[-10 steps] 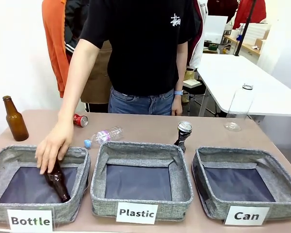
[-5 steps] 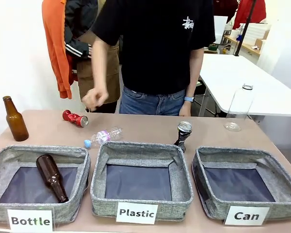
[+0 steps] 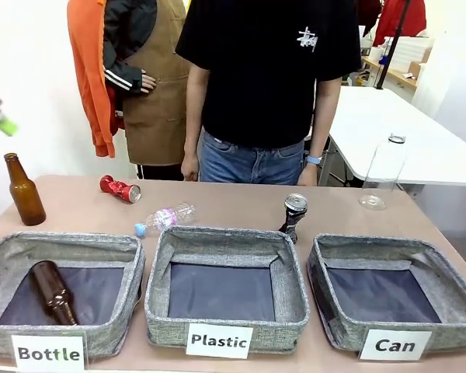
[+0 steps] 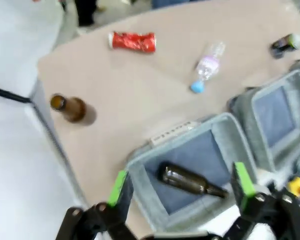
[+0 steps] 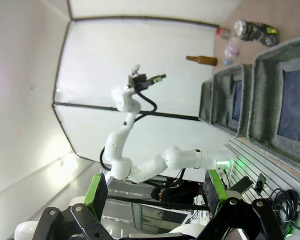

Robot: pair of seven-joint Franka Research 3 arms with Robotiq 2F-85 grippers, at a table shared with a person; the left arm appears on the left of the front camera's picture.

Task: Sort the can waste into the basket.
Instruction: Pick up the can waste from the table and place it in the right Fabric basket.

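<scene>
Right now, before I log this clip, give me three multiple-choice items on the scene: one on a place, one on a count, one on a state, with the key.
1. Where is the red can?
A. in the Can basket
B. in the Plastic bin
C. lying on the table, behind the Bottle bin

2. How many brown glass bottles are in sight?
A. one
B. two
C. four

3. How does the left claw stand?
A. open, holding nothing
B. shut on the red can
C. shut on a bottle

Key:
1 C: the red can lies on bare tabletop past the Bottle bin's far wall.
2 B: an upright bottle stands at the table's left end and a lying bottle is in the Bottle bin.
3 A: its green pads stand wide apart above the table, touching nothing.
</scene>
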